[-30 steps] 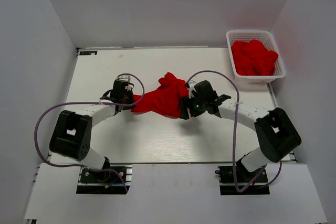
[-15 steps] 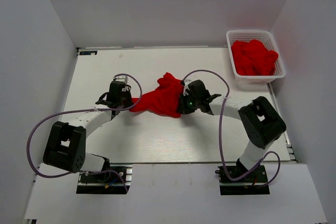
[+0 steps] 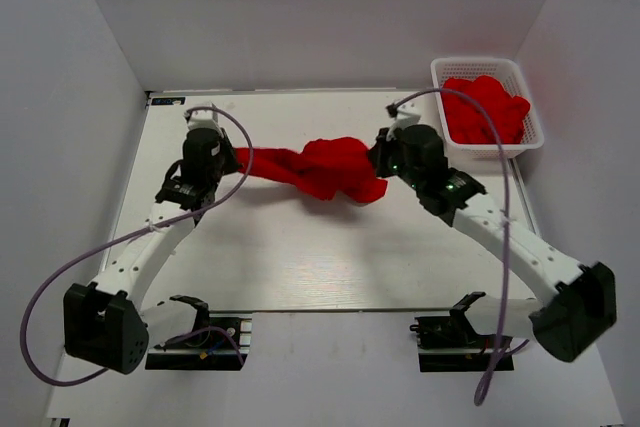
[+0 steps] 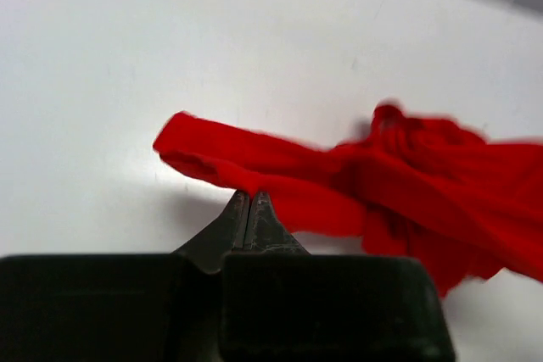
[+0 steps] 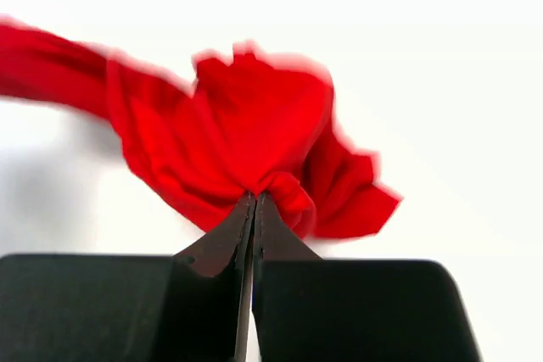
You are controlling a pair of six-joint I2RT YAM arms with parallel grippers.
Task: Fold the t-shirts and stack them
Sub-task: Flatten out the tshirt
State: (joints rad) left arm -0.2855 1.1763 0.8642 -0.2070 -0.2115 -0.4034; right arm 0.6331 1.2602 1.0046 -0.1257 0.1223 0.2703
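Observation:
One red t-shirt [image 3: 320, 169] hangs bunched between both arms above the middle of the table. My left gripper [image 3: 232, 159] is shut on its left end, a stretched strip of cloth [image 4: 254, 163]; its own jaws [image 4: 250, 195] pinch the fabric at the tips. My right gripper [image 3: 376, 159] is shut on the right side of the same t-shirt [image 5: 237, 125], with a fold of cloth caught at its tips [image 5: 255, 197]. More red t-shirts [image 3: 485, 109] lie crumpled in the basket at the back right.
A white lattice basket [image 3: 436, 77] stands at the table's far right corner, beside the right wall. Purple cables loop from both arms. Grey walls close in the table [image 3: 300, 257] on the left, back and right.
The right gripper has shut on the t-shirt. Both arms have risen and moved toward the back of the table, pulling apart, so the shirt is now stretched out wider between them.

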